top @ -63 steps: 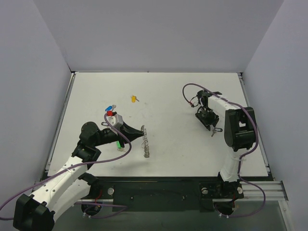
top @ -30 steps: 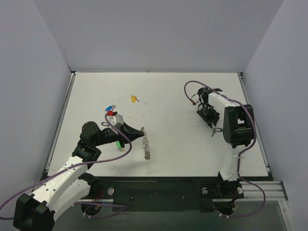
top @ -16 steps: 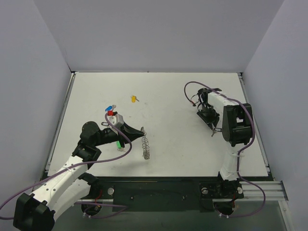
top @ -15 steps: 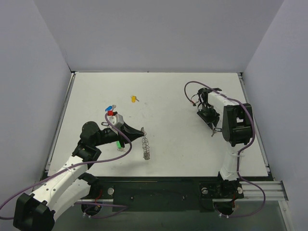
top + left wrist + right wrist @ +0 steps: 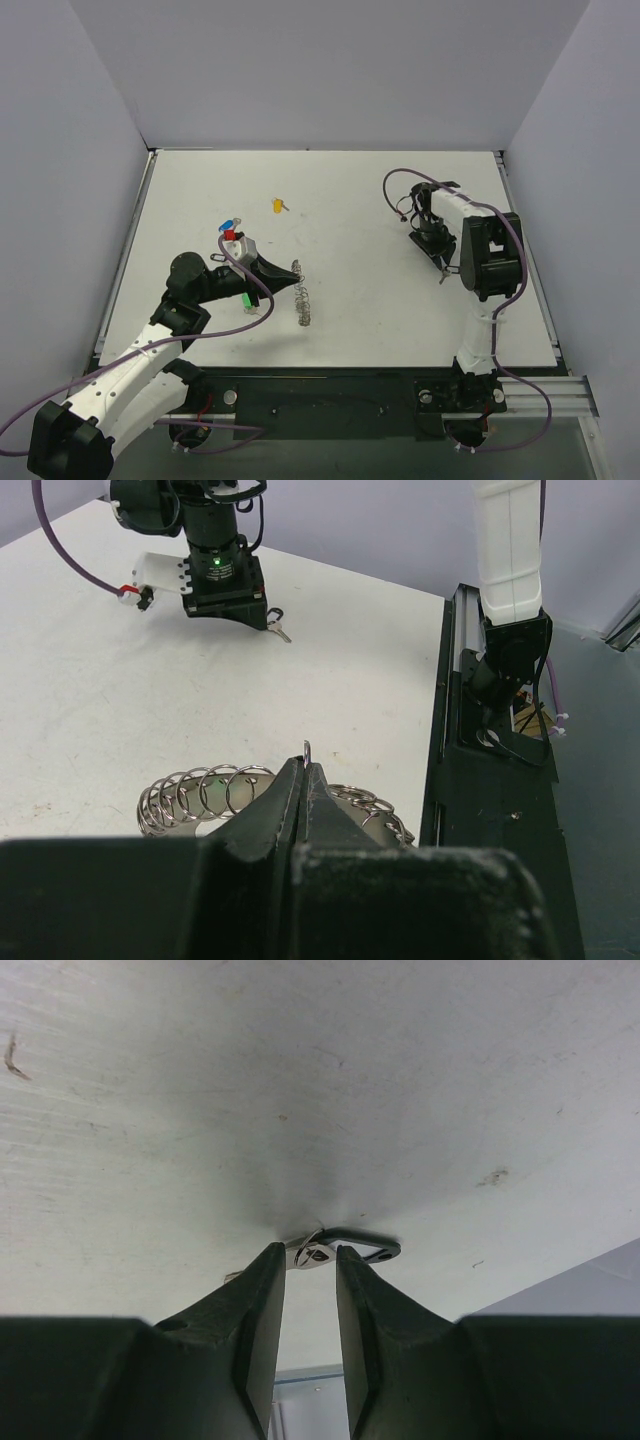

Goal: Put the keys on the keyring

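Now left gripper (image 5: 305, 767) clamps keyring (image 5: 200, 790); right gripper (image 5: 310, 1253) straddles key (image 5: 390, 1250).

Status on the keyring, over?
Left claw shut on keyring. Right claw straddling a key, grip unclear. Yellow key loose. Nothing seen between claws.

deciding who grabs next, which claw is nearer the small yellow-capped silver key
Left. The left claw, shut on the coiled silvery wire keyring, sits just base-side of the small yellow-capped silver key; the right claw is far off to its right.
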Motion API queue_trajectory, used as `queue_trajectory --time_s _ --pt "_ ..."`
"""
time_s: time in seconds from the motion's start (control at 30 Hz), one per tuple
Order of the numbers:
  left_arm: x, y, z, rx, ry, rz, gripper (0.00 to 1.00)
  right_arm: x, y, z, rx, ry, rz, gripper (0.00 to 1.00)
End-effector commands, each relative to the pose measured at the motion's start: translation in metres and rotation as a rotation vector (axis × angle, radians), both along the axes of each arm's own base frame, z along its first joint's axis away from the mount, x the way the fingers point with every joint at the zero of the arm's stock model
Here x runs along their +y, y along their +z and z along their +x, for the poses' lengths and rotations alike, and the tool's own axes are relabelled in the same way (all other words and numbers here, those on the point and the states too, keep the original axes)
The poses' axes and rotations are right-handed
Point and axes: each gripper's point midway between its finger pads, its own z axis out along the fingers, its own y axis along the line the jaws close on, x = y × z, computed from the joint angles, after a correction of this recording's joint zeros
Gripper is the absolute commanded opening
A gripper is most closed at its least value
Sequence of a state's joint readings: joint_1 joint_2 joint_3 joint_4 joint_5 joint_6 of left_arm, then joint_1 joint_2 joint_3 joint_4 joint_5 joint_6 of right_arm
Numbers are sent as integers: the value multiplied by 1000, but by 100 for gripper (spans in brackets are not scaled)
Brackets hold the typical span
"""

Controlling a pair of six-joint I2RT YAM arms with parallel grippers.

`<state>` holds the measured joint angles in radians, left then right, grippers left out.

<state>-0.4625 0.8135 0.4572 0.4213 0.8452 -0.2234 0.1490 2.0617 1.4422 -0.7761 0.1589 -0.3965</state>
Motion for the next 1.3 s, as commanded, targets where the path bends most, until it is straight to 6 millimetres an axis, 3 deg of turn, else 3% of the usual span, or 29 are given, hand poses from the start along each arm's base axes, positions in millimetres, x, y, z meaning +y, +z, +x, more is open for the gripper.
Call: queue_trajectory --time_s 0.0,0.87,1.03,1.17,1.27 --pt "0 32 2 -93 -5 -41 0 -4 9 -6 49 1 -10 24" --pt "0 32 2 -95 -6 -41 0 -4 10 -8 94 0 -22 23" --pt "0 32 2 -95 -6 -41 0 -2 11 -2 36 3 -15 22" --pt "0 32 2 -93 -5 -40 0 3 21 -1 -34 31 4 23" --pt "0 31 2 -92 -5 -38 0 6 43 3 -119 41 30 24"
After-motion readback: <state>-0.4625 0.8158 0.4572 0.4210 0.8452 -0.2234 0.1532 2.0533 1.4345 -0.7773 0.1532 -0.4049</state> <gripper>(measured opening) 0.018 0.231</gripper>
